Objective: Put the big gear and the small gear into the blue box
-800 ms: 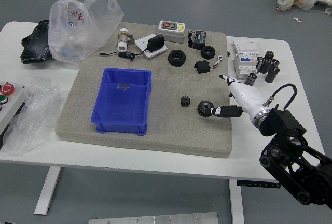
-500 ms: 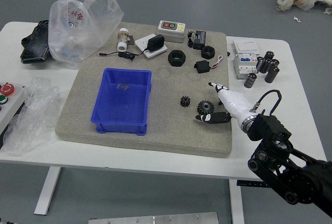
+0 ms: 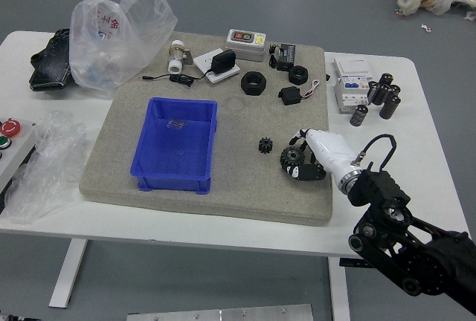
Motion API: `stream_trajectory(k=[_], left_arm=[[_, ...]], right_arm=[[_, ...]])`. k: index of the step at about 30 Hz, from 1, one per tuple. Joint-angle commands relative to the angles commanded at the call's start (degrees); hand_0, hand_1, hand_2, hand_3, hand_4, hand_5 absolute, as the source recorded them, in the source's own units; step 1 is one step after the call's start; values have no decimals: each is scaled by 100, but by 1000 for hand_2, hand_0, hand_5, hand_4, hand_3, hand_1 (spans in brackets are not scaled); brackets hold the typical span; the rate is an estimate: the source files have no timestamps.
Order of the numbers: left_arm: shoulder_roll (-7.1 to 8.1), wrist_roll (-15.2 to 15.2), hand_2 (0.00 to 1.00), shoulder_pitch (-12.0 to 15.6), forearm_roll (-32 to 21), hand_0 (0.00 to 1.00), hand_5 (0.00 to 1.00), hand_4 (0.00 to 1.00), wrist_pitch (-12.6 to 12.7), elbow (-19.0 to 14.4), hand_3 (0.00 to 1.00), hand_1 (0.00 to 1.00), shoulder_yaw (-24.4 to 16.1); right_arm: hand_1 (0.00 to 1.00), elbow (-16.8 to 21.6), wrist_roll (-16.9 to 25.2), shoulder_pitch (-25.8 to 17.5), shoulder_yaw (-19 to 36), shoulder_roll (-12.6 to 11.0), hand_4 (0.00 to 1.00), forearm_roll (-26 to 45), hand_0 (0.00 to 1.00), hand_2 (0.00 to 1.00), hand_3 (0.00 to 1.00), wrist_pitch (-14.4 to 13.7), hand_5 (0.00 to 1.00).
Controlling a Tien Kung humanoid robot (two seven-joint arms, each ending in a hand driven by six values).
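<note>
- The big gear (image 3: 291,157), dark and toothed, is sitting right of the blue box (image 3: 175,184).
- Fingers of the right hand (image 3: 329,150) are gripping it.
- The small gear (image 3: 265,145), also toothed, is lying nearer the box.

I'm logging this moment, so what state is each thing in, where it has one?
Right hand: fingers closed around big gear.
Big gear: lying flat, between the fingers.
Small gear: lying flat, untouched.
Blue box: upright, open-topped, no gear inside.
Printed plastic bag: crumpled.
Adapter cable: partly bundled.
Black rings: lying flat.
</note>
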Motion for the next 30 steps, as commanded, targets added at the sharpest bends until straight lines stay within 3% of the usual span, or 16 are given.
stream_trajectory(k=[8,15,20,21,26,27,30], left_arm=[[-13,-22,529,21,-100,590,184,657,26,3,638,494,53],[-22,-25,529,29,-122,590,184,656,33,2,637,495,61],[-29,-9,529,35,-89,590,184,656,27,-3,637,495,37],[-30,-7,529,36,-84,590,184,656,25,-4,637,495,34],[-29,8,529,34,-46,590,184,656,17,-9,637,495,10],[-28,9,529,35,-46,590,184,657,17,-9,638,495,10],[-27,21,529,46,-38,590,184,657,16,-13,638,495,0]], right_arm=[[318,201,13,110,-17,-118,390,-19,322,271,445,-26,66],[316,731,15,665,-223,-252,386,-42,319,263,439,-24,43],[316,873,33,1252,-717,45,386,-9,319,263,439,-19,43],[383,868,43,1361,-825,129,443,2,342,285,466,-10,8],[383,664,148,1943,-1484,576,443,50,342,285,466,142,8],[584,611,167,2019,-1595,631,371,60,438,605,651,162,48],[584,453,210,2209,-1950,749,371,114,438,605,651,213,48]])
